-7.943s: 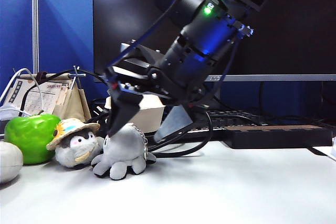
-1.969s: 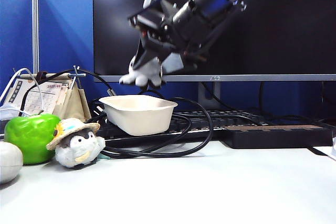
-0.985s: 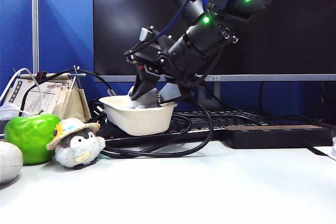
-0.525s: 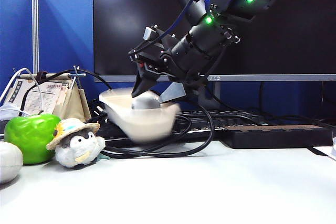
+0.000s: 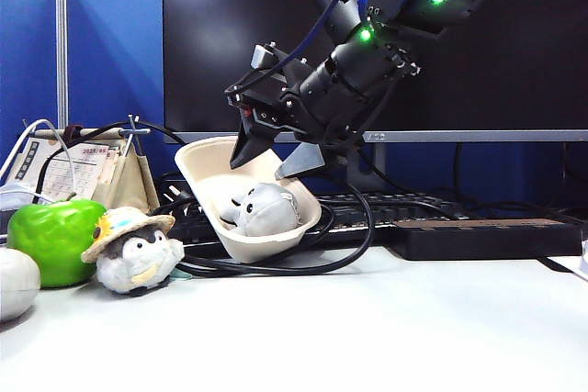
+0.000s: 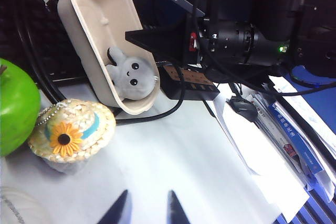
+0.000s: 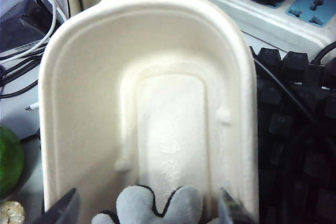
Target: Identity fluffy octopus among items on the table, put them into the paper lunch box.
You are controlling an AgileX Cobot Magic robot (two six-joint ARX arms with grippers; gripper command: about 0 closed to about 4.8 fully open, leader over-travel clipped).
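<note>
The fluffy octopus (image 5: pixel 264 210) is pale grey and lies loose inside the paper lunch box (image 5: pixel 197 167). The box is tipped up on its side, its opening facing the camera, and rests on a black cable. My right gripper (image 5: pixel 264 164) hangs open just above the octopus, its fingers clear of the plush. In the right wrist view the octopus's legs (image 7: pixel 157 203) sit between the spread fingers of the right gripper (image 7: pixel 148 204), with the box's rim (image 7: pixel 84 77) beyond. My left gripper (image 6: pixel 147 193) is open over bare white table, far from the octopus (image 6: pixel 131 72) and box (image 6: pixel 79 9).
A penguin plush (image 5: pixel 133 250) with a straw hat (image 6: pixel 71 135) stands left of the box, beside a green apple (image 5: pixel 55 236) and a white round object (image 5: pixel 14 282). A keyboard (image 5: pixel 413 204), a black power strip (image 5: pixel 487 236) and looped cables (image 5: pixel 349 236) lie behind.
The right gripper opened and let go of the octopus, which now lies in the box. The box tipped from flat onto its side toward the camera.
</note>
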